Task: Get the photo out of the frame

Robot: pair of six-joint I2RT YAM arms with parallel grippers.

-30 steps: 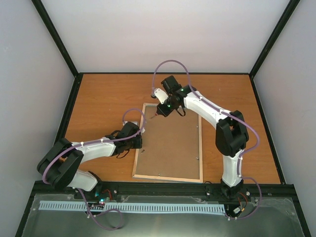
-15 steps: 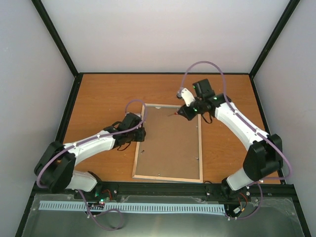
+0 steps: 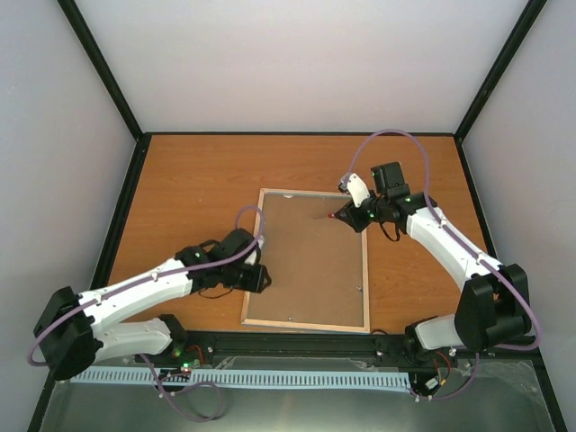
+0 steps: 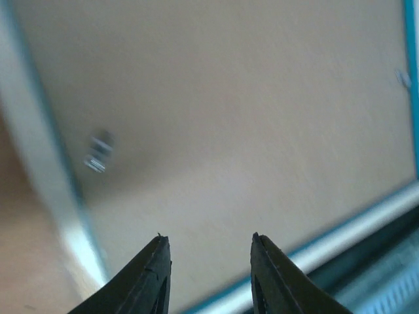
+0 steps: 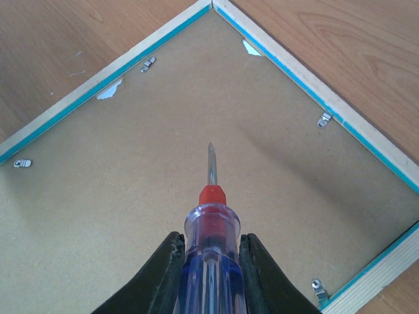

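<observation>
The large thin picture frame [image 3: 306, 323], pale wood rim with a turquoise inner edge, lies face down on the orange-brown wooden desk [image 3: 198, 189]. Its plain brown backing board [image 3: 310, 265] faces up, pinned by small metal clips [image 5: 324, 119]. I cannot see the photo; I judge it sits under that board.

My right gripper [image 5: 209, 245] is clamped on a screwdriver [image 5: 210, 216] with a clear blue handle and red collar. The blade is poised over the board near a far corner, between clips. My left gripper [image 4: 208, 239] hangs over the frame's left side, jaws partly apart, holding nothing.

My worries:
- Nothing pins the frame, so a sideways push on a clip could skate it across the desk.
- If the blade slips off a clip, it could gouge the board and perhaps mark the print beneath.
- The round handle may twist between the fingers under load.
- The left wrist view is blurred, so I cannot judge that gripper's height.
</observation>
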